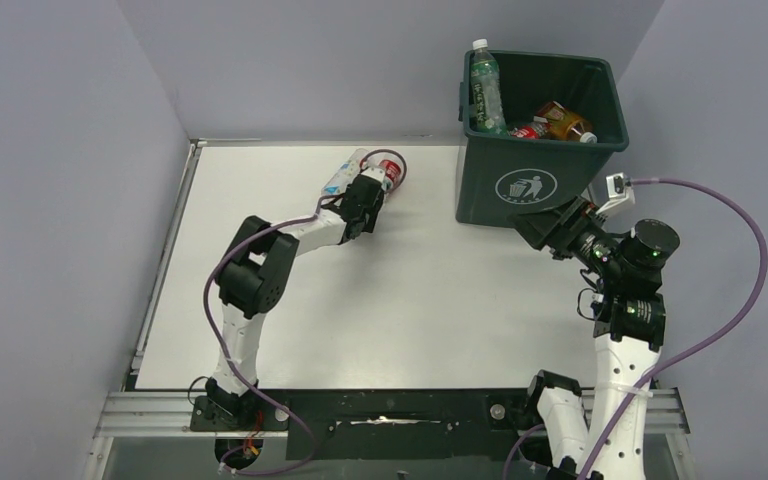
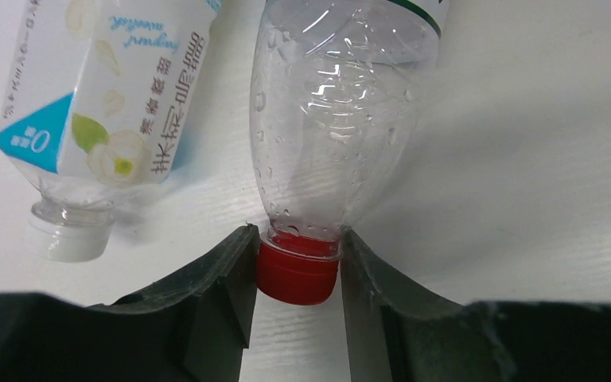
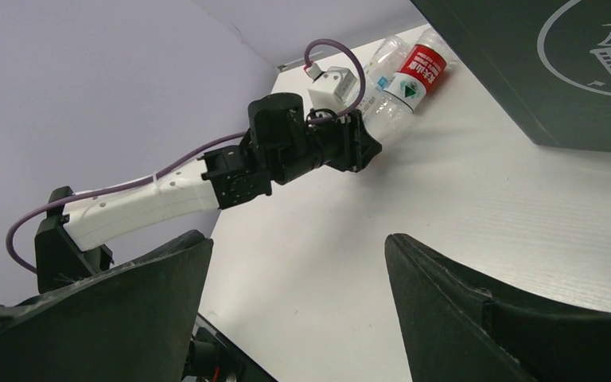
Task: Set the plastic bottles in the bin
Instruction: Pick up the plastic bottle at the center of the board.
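Tabletop (image 1: 410, 310) white, walls (image 1: 60, 150) grey; bottle (image 2: 342, 119) in left tool (image 2: 297, 267)

The bin (image 1: 480, 205) bears a white litter symbol (image 1: 525, 186); the white-labelled bottle (image 2: 111, 95) shows "0".

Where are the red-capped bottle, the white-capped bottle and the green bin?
red-capped bottle (image 2: 334, 119), left wrist view, clear body.
white-capped bottle (image 2: 111, 87), left wrist view, printed label.
green bin (image 1: 485, 180), top external view, front wall.

A lab test booth: plain grey walls (image 1: 60, 150) enclose a white robot table (image 1: 410, 310).
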You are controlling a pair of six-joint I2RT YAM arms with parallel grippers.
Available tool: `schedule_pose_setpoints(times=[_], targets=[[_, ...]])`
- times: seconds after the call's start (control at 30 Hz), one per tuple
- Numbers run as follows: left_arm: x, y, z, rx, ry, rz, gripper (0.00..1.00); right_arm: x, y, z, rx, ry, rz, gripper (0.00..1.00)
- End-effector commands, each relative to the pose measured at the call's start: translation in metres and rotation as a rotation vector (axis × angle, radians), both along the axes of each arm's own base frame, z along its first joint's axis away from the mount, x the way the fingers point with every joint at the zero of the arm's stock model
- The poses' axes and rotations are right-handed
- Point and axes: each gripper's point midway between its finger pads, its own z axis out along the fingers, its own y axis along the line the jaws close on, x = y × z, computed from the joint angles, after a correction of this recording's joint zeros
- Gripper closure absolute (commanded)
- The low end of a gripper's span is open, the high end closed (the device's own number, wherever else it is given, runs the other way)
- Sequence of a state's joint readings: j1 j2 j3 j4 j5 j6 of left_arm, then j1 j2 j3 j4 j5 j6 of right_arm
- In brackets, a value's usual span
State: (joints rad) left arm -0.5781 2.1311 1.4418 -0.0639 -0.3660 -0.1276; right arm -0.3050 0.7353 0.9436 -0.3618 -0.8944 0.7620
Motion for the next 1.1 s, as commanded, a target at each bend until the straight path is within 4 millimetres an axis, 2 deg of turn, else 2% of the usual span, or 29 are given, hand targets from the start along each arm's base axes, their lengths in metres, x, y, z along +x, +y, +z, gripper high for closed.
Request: schedule_pose_setpoints(times=[0.0,0.3,0.57,0.73,0.83,1.07], targets=[[-0.01,-0.021,0.045,-0.112,-0.059,-0.031,0.71,-0.003,0.004,-0.001,-0.012,-0.024,0.024,0.18],[-0.063,-0.046,0.094,-0.281,-0.017,-0.127,0.71,-0.006,0.005,-0.01,-0.004,-0.014,0.024,0.18],[-0.108,-0.048,0.15,-0.454,-0.021,-0.196,0.7,-0.006,0.009,-0.013,0.019,-0.01,0.036,0.15],[-0.138,-0.056,0.182,-0.564,0.005,-0.281,0.69,0.0,0.014,-0.01,0.036,-0.022,0.048,0.13],[-0.158,-0.066,0.197,-0.649,0.044,-0.352,0.68,0.008,0.021,-0.009,0.045,-0.026,0.06,0.13],[-0.2,-0.093,0.229,-0.902,0.137,-0.502,0.67,0.028,0.052,-0.004,0.06,-0.044,0.112,0.11]])
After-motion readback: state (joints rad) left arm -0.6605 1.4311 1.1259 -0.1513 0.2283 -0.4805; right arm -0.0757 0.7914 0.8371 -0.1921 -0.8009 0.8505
